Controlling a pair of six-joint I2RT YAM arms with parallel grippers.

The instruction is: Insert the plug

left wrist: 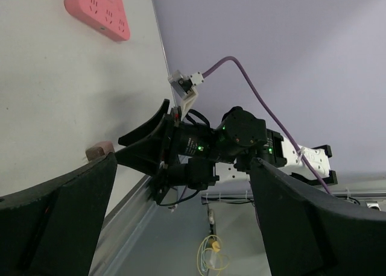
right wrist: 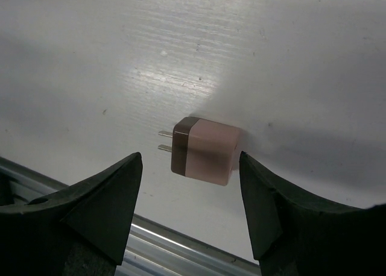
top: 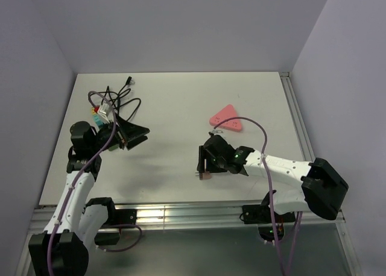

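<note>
A small pink plug cube (right wrist: 205,150) with a brown face and two metal prongs pointing left lies on the white table; it also shows in the top view (top: 204,175) near the front edge. My right gripper (top: 205,161) is open just above it, one finger on each side, not touching it (right wrist: 192,185). A pink triangular socket (top: 227,118) lies farther back on the table, and shows in the left wrist view (left wrist: 99,12). My left gripper (top: 134,135) is open and empty, raised at the left and turned toward the right arm (left wrist: 181,222).
A tangle of black cables and colored connectors (top: 111,107) lies at the back left. A metal rail (top: 181,213) runs along the table's front edge, close to the plug. A purple cable (top: 265,143) loops over the right arm.
</note>
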